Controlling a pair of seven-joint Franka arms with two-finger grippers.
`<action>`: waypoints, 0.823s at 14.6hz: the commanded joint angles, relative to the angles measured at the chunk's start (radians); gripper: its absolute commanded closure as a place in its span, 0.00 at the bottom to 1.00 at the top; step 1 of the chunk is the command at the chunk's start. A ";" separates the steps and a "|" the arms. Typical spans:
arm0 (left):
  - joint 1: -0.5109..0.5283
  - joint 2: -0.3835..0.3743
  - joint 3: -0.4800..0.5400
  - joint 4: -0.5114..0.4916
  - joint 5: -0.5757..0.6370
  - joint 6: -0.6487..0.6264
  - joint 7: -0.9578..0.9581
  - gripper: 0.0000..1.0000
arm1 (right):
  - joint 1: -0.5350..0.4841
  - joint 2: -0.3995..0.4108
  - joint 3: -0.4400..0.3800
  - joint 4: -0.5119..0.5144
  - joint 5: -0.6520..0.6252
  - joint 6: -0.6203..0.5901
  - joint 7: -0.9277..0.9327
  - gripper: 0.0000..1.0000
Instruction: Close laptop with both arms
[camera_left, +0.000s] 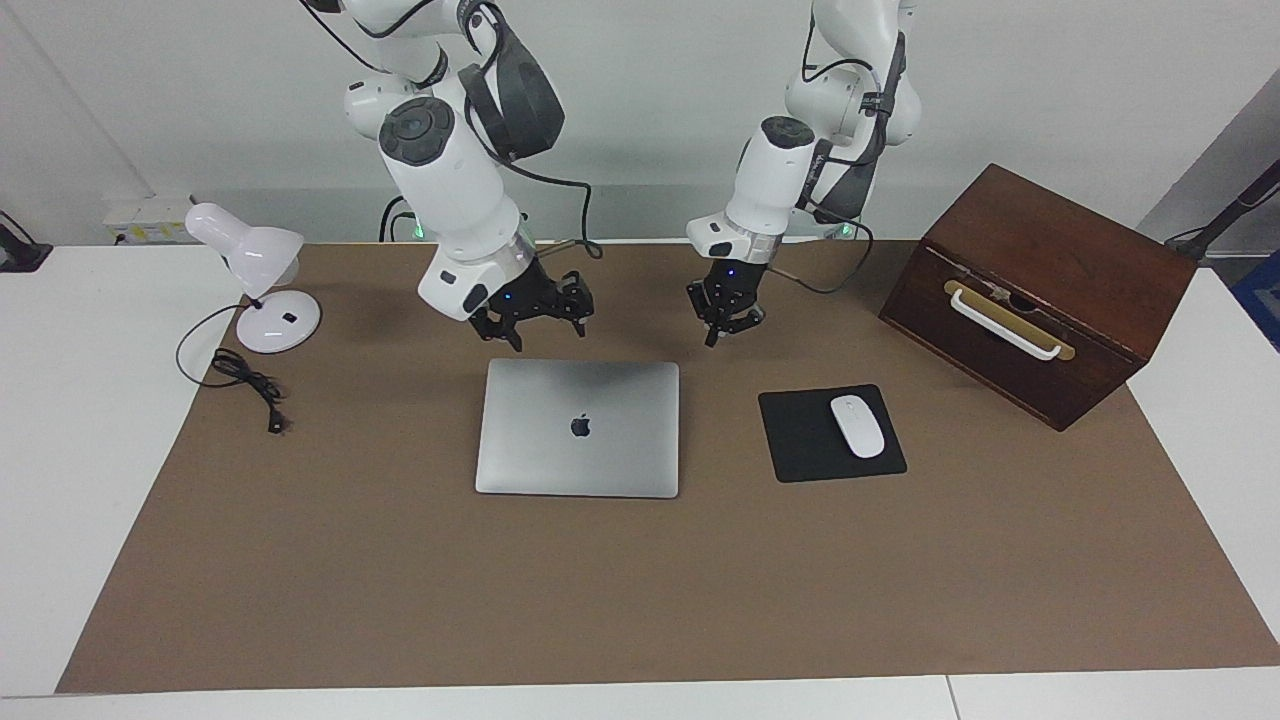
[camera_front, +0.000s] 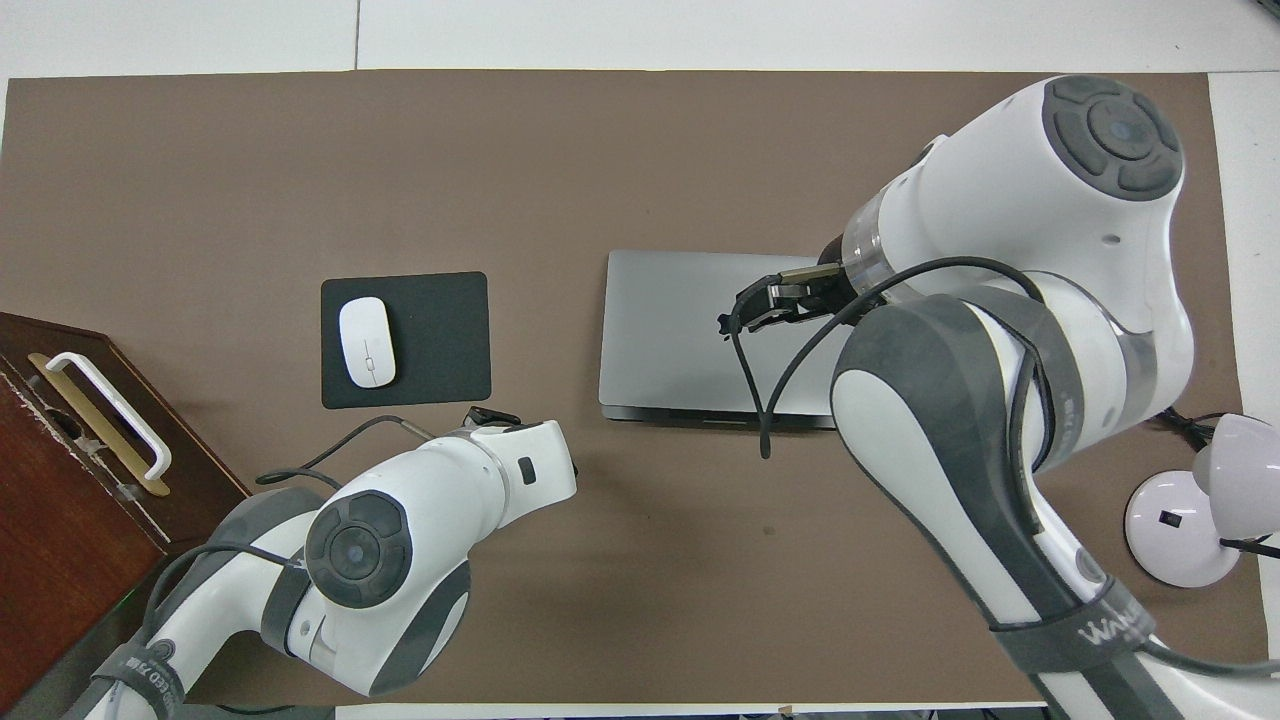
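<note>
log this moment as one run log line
laptop: lid shut, flat on mat | right gripper: open, raised, empty | left gripper: shut, raised, empty | mouse: on pad

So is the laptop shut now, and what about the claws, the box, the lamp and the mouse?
laptop: shut flat, nothing touching it
right gripper: open, raised, empty
left gripper: shut, raised, empty
wooden box: closed
lamp: unplugged, cord loose
mouse: on its pad
</note>
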 joint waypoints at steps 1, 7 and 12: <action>0.058 -0.070 -0.002 0.058 0.013 -0.186 -0.004 1.00 | -0.012 -0.049 0.008 -0.007 -0.088 -0.052 0.007 0.00; 0.214 -0.133 -0.002 0.235 0.015 -0.538 0.145 1.00 | -0.086 -0.115 0.009 -0.010 -0.135 -0.164 -0.063 0.00; 0.326 -0.162 -0.002 0.273 0.015 -0.615 0.146 0.00 | -0.109 -0.155 0.009 -0.040 -0.152 -0.233 -0.062 0.00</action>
